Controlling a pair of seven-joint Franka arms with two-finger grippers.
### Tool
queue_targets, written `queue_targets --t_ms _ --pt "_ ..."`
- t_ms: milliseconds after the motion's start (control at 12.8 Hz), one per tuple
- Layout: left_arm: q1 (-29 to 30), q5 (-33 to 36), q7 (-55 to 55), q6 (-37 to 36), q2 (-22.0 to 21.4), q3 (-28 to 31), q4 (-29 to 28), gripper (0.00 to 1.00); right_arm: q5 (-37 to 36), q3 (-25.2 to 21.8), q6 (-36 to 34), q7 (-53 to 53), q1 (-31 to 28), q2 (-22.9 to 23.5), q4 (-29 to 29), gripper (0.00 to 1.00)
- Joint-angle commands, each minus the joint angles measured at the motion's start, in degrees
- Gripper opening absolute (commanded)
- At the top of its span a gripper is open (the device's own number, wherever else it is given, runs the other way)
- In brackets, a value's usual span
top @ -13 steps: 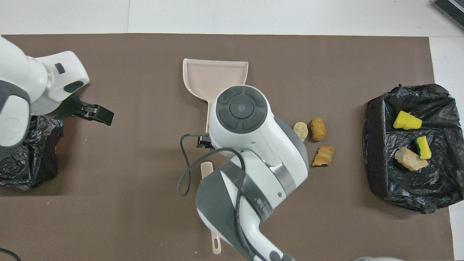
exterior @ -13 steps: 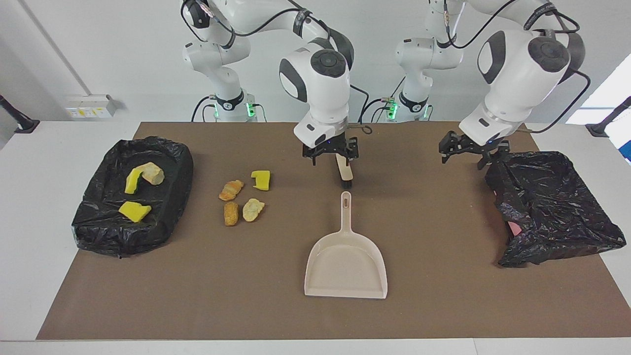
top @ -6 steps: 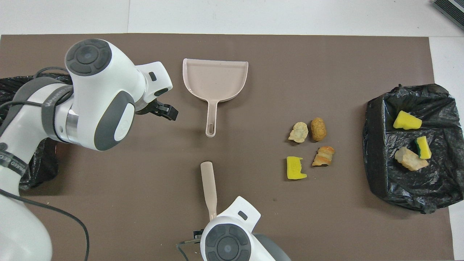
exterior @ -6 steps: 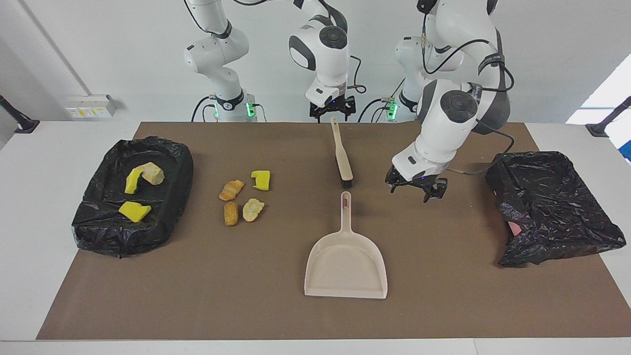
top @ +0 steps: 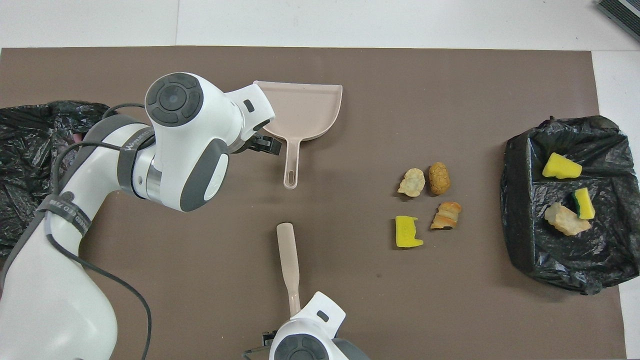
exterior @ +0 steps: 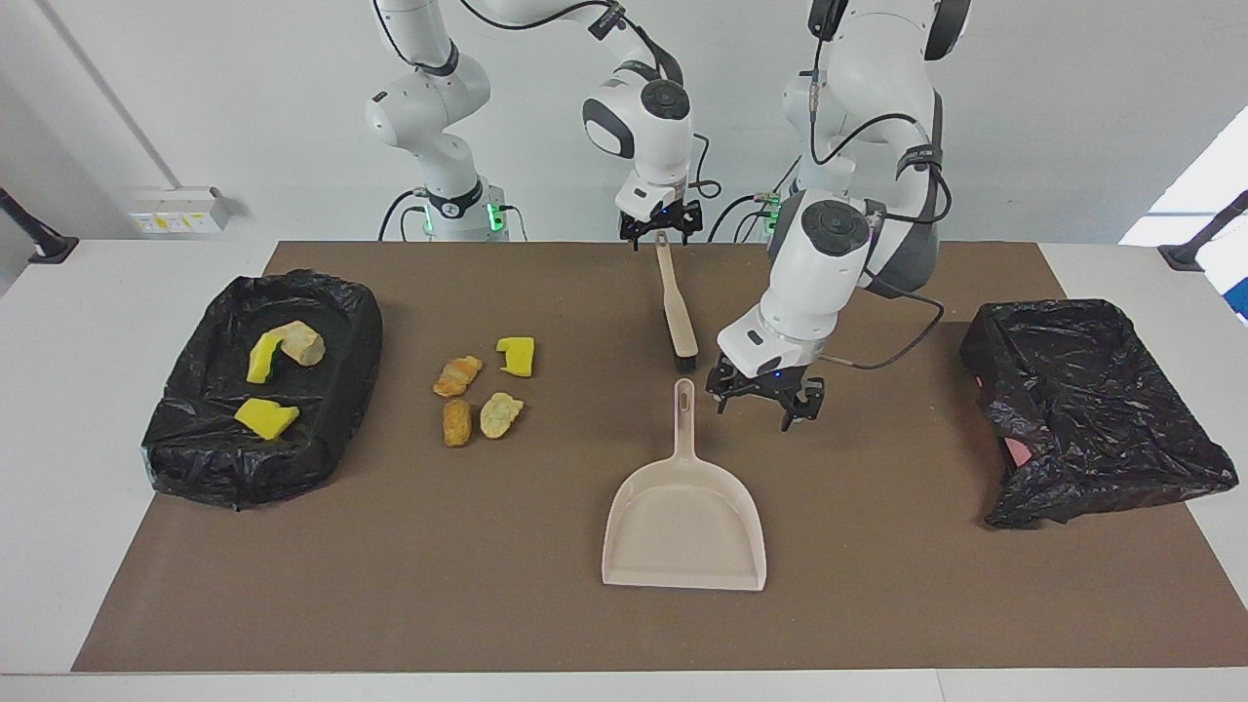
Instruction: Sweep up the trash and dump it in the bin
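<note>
left pincer (exterior: 765,400) moved beside dustpan (exterior: 684,517) handle

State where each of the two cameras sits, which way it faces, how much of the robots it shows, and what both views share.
Facing view: high across the table, looking at the robots; both bases and most of the arms show, left end effector beside the dustpan handle, right end effector at the brush handle's end.
Overhead view: high above the robots' end, looking steeply down; the left arm and the right arm's wrist only.
Shared: dustpan, brush, four loose scraps, both black-lined bins, turned half round.
</note>
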Motion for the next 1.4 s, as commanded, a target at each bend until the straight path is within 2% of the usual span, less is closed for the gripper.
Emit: queue_targets --t_ms 0,78,156,234,311,389,467,545,623,701,778,856,934,1012,1090,1323 --pt "-4.82 -0.11 -4.17 4.16 5.56 1.05 1.13 1.0 0.39 -0.4 4.26 -1.31 -0.52 1.26 -0.64 1.0" --pt "-6.49 -0.02 -6.28 5.55 7.67 1.05 1.74 1.0 0.29 -0.4 5.93 -1.75 -0.44 2.14 -0.55 1.0" --pt "-7.29 0.07 -8.13 6.44 7.95 1.05 1.83 1.0 0.21 -0.4 6.47 -1.84 -0.18 2.76 -0.64 0.95" --pt "-7.48 -0.02 -8.85 5.58 7.96 1.05 2.0 1.0 -0.49 -0.4 6.12 -1.93 -0.17 2.76 -0.55 0.8" --pt "-7.56 -0.1 -8.85 5.05 7.61 1.05 2.18 1.0 -1.89 -0.49 5.51 -2.11 -0.17 2.85 -0.2 0.45" --pt "-7.57 -0.02 -8.85 2.87 7.26 1.05 2.88 1.0 -5.47 -0.49 1.85 -1.67 -0.09 2.59 0.5 0.08" --pt "-7.48 -0.02 -8.94 0.49 7.17 1.23 3.93 1.0 -6.38 -0.49 -0.97 -0.88 -0.09 2.59 1.98 0.0" --pt "-7.65 -0.37 -9.55 -1.18 7.16 1.23 4.55 1.0 -6.47 -0.49 -1.0 -0.36 -0.17 2.76 2.35 0.0" --pt "-7.74 -0.28 -13.73 -1.81 7.16 0.97 4.64 0.8 -7.08 -0.49 -0.91 -0.78 -0.61 3.02 2.52 0.0" --pt "-7.65 0.07 -16.82 -1.29 7.16 0.88 4.64 0.55 -7.09 -0.49 -0.82 -1.05 -0.61 3.02 2.44 0.0" --pt "-7.74 0.07 -16.94 -1.2 7.16 0.79 4.38 0.47 -7.09 -0.49 -0.91 -1.05 -0.61 3.11 2.52 0.0" --pt "-7.74 -0.28 -17.11 -0.76 7.16 0.79 4.38 0.47 -7.09 -0.49 -1.0 -1.14 -0.7 3.11 2.61 0.0" --pt "-7.74 -0.54 -17.46 -0.24 7.16 0.79 4.38 0.42 -7.26 -0.58 -1.78 -1.31 -0.79 2.94 3.14 0.0" --pt "-7.65 -0.72 -17.55 0.03 7.16 0.79 4.29 0.13 -7.27 -0.75 -3.88 -1.23 -0.88 2.24 3.66 0.0" --pt "-7.57 -0.37 -16.6 0.2 7.16 0.79 4.2 0.0 -7.35 -0.93 -6.6 -1.23 -0.88 0.93 4.1 0.0" --pt "-6.69 0.25 -12.57 -0.32 6.12 1.4 4.55 0.0 -7.97 -0.84 -11.35 -1.4 -3.77 -3.29 3.58 0.0"
